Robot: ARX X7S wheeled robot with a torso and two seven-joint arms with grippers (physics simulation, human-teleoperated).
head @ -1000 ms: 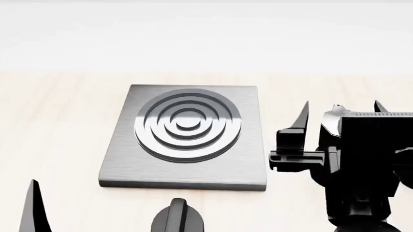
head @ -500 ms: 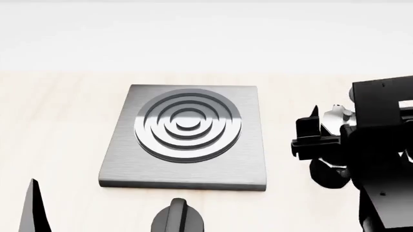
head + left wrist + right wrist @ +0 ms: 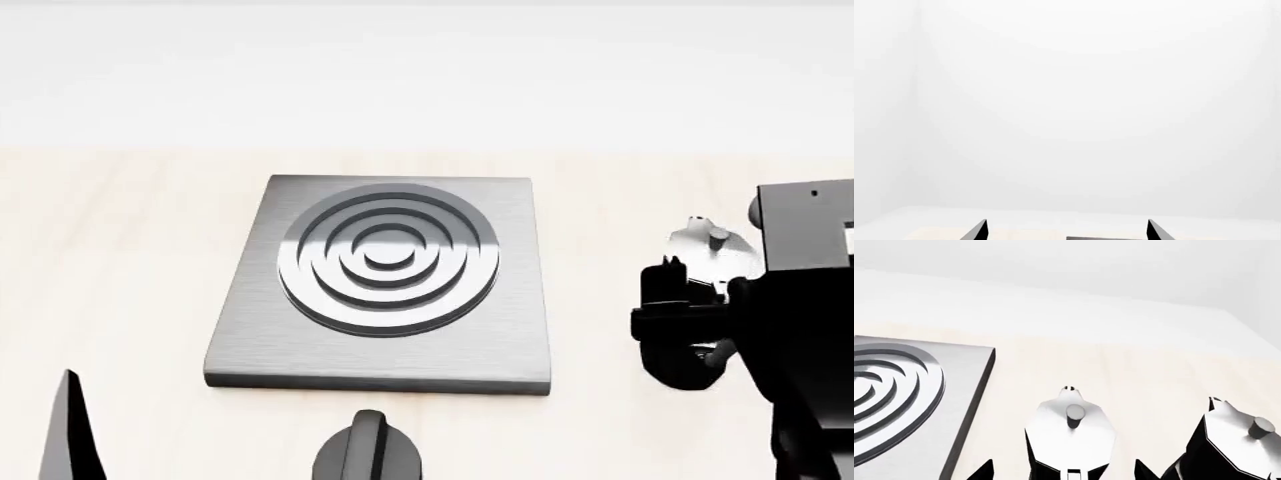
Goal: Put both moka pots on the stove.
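Right wrist view: faceted glossy moka pots (image 3: 1069,432), brushed-metal stove (image 3: 914,390).

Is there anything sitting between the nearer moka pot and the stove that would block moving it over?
Nothing visible does. In the right wrist view, only bare table lies between the nearer moka pot and the stove. The second moka pot stands on the far side, away from the stove.

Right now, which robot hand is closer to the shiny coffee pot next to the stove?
Right. The right gripper straddles the moka pot, fingertips either side. The left gripper sits far across, past the stove.
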